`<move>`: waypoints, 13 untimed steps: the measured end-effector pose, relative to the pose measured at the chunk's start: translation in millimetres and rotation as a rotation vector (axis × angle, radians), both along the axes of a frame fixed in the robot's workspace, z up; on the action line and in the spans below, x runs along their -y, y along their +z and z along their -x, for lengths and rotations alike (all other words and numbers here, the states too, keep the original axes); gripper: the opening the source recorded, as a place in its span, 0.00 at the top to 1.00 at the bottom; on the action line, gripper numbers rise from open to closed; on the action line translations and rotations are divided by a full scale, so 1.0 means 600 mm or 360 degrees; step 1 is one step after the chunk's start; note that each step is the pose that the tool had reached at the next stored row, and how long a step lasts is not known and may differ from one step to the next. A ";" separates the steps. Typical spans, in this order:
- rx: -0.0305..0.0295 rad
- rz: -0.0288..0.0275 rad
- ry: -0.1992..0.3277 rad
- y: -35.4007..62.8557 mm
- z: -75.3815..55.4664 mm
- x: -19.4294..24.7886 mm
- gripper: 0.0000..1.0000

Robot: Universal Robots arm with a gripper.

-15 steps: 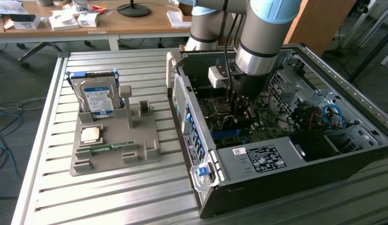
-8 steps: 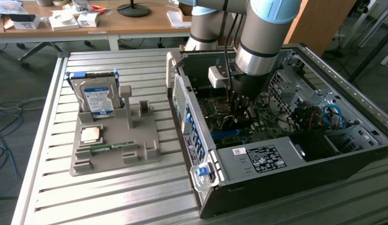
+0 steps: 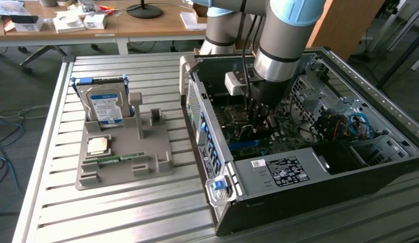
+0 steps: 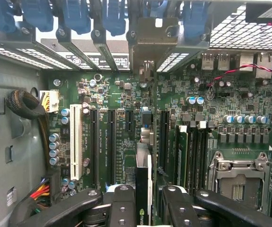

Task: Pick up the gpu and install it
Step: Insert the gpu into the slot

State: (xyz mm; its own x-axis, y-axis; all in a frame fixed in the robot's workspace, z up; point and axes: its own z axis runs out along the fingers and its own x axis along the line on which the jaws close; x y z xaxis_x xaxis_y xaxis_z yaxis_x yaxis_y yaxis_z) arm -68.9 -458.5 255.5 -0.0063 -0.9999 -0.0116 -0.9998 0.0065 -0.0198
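In the wrist view the gpu point(image 4: 142, 177) appears edge-on as a thin dark card standing over the green motherboard point(image 4: 117, 94). Its metal bracket point(image 4: 148, 42) reaches the rear slot openings of the case. My gripper point(image 4: 148, 196) is shut on the card, one black finger point(image 4: 122, 203) on each side. The card runs in line between two long black slots point(image 4: 111, 142); whether its edge sits in a slot is hidden. In the exterior view the gripper point(image 3: 258, 119) is deep inside the open computer case point(image 3: 277, 172).
A grey holder tray point(image 3: 122, 167) outside the case carries a blue-labelled hard drive point(image 3: 105, 104), a CPU point(image 3: 98, 145) and a green RAM stick point(image 3: 118, 159). Inside the case are a white slot point(image 4: 75, 142), a CPU socket point(image 4: 240, 179), cable bundles point(image 4: 27, 106) and drive cages.
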 end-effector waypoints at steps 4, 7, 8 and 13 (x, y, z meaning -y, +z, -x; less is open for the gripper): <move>0.00033 -0.00009 -0.0001 -0.002 0.000 -0.0002 0.73; 0.00085 0.00001 0.0000 -0.003 0.000 0.0000 0.73; 0.00086 0.00000 0.0000 -0.003 0.000 0.0000 0.73; 0.00088 -0.00004 0.0000 -0.003 0.001 -0.0001 0.73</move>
